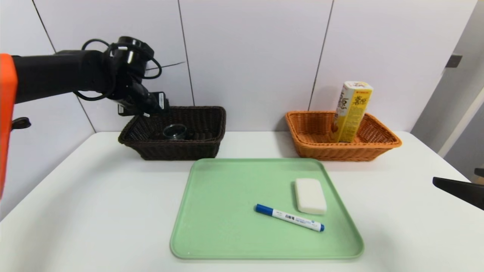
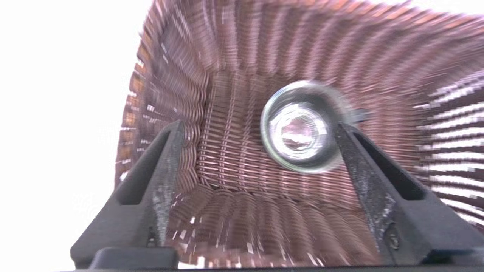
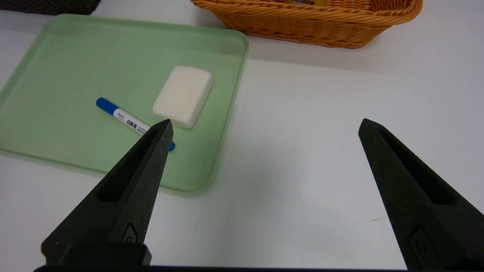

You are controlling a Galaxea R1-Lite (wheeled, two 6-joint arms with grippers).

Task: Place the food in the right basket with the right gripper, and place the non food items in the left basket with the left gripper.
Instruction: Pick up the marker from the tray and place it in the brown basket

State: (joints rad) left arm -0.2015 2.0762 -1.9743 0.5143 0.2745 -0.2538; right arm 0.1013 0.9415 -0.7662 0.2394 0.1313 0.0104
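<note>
the left tool [image 2: 259, 124] is spread wide over the dark basket [image 1: 179, 152], with nothing between its tips. the glass cup [image 2: 302, 128] sits inside that basket, its black handle [image 2: 361, 114] beside one fingertip; i cannot tell if they touch. the right tool [image 3: 267, 121] is idle and wide, out at 3 o'clock beyond the tray [image 1: 234, 189].

the two non-food things left to move are on the tray: the marker [image 1: 290, 218] towards 4 o'clock from its centre, the white block [image 1: 311, 196] towards 2 to 3 o'clock. the marker should be light and stiff, with a smooth barrel that may roll or slip; best pinched across the middle, tips low on either side. the block looks light and perhaps a little soft, so a gentle squeeze across its narrow width, near mid-length, should serve. the cup is likely slick and breakable, so the left tool wants to rise straight before heading towards 4 to 5 o'clock, clear of handle and rim.

the yellow snack box [image 1: 351, 113] stands in the orange basket [image 1: 336, 153], at 1 to 2 o'clock from the tray's centre, so the food looks done. marker and block lie close together, apart; a wide tool coming down on one could nudge the other.
</note>
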